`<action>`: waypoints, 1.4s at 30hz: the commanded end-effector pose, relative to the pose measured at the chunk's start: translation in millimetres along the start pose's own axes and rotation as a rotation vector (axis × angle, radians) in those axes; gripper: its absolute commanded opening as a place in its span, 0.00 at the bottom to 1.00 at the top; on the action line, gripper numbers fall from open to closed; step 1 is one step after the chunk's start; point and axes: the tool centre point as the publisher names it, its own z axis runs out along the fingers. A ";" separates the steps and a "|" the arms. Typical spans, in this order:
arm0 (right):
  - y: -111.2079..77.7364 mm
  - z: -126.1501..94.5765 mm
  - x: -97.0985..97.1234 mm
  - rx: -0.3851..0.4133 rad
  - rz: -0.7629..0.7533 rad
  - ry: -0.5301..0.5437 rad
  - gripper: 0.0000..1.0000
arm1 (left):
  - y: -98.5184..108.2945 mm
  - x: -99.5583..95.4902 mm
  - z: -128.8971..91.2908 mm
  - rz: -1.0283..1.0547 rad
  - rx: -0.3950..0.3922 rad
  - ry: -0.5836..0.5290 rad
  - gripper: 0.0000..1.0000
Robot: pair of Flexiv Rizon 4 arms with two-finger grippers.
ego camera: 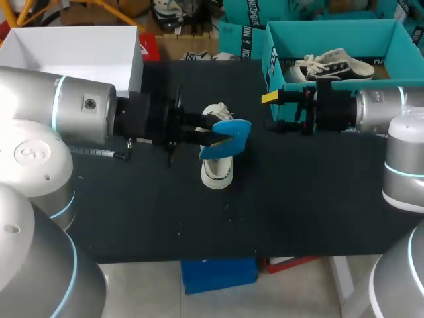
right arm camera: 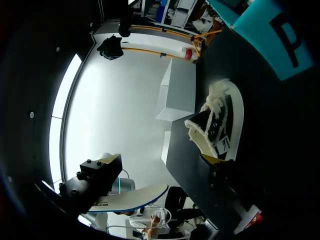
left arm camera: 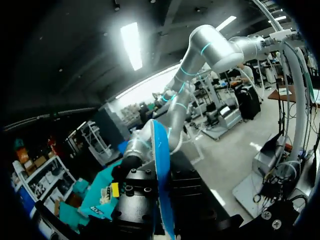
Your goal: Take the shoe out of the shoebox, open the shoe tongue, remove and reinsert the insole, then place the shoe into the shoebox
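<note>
A black matte table [ego camera: 298, 199] fills the scene, with a white open-topped box [ego camera: 73, 46] at its far left corner. At the far right sits a teal cardboard shoebox [ego camera: 391, 33], and inside it lies a black-and-white lace-up sneaker [ego camera: 334, 66]. Mid-table, a second white-soled sneaker [ego camera: 217, 171] stands on the cloth. Just above it, the left gripper [ego camera: 211, 136] has its fingers clamped on a thin blue insole [ego camera: 232, 132], held edge-up. The right gripper [ego camera: 273, 111] hangs beside the shoebox's near corner, fingers spread apart and holding nothing.
</note>
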 end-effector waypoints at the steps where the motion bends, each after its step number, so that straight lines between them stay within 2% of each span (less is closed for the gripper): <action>1: 0.2 1.6 -0.2 -0.003 0.000 -0.001 1.00 | 11.5 8.9 -7.0 0.563 -0.162 -0.037 0.00; 8: 0.2 1.6 -0.2 -0.003 0.000 -0.001 1.00 | 47.0 7.4 -2.5 0.767 -0.148 0.043 0.00; 11: 0.2 1.6 -0.2 -0.003 0.000 -0.001 1.00 | 55.5 4.6 -0.3 0.803 -0.118 0.069 0.00; 12: 0.2 1.6 -0.2 -0.003 0.000 -0.001 1.00 | 56.8 3.2 0.9 0.786 -0.099 0.068 0.00; 35: 0.2 1.6 -0.2 -0.003 0.000 -0.001 1.00 | 56.8 3.2 0.9 0.786 -0.099 0.068 0.00; 38: 0.2 1.6 -0.2 -0.003 0.000 -0.001 1.00 | 38.9 19.0 2.3 0.896 -0.144 0.036 0.00; 40: 0.2 1.6 -0.2 -0.003 0.000 -0.001 1.00 | 27.8 40.1 6.2 0.978 -0.160 0.029 0.00; 41: 0.2 1.6 -0.2 -0.003 0.000 -0.001 1.00 | 25.0 57.1 9.0 0.994 -0.154 0.024 0.00; 42: 0.2 1.6 -0.2 -0.003 0.000 -0.001 1.00 | 27.0 67.9 9.3 1.030 -0.197 0.044 0.00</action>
